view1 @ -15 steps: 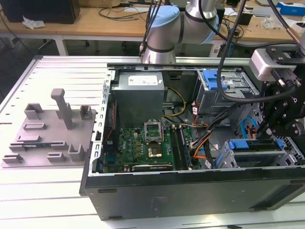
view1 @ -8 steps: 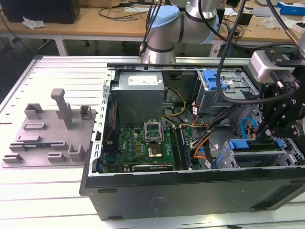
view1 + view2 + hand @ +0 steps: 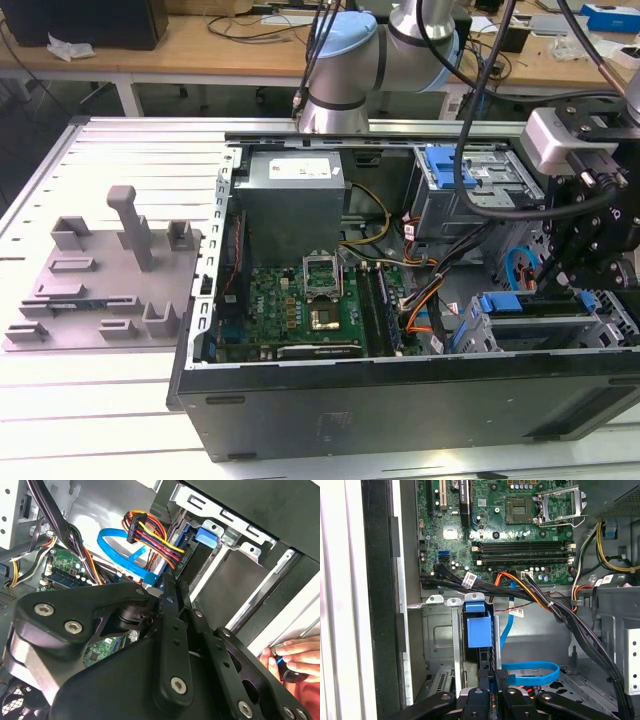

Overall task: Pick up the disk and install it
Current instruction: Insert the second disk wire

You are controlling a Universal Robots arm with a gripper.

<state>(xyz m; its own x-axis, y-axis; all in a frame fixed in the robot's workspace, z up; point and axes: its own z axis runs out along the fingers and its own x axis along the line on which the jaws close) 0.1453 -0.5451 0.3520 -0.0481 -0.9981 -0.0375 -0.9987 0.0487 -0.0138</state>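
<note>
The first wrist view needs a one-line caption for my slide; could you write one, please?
Robot hand poised at the disk standing on edge in the drive cage, below the motherboard.

Slatted metal table carrying two items

A pale, ribbed metal table (image 3: 120,150) is seen in the exterior view, and two things are borne directly on it: a grey moulded fixture plate (image 3: 105,290) (with an upright post and several small blocks) lies toward the exterior view's left, while an opened black computer case (image 3: 400,400) is set just beside it, toward the exterior view's right.
</note>
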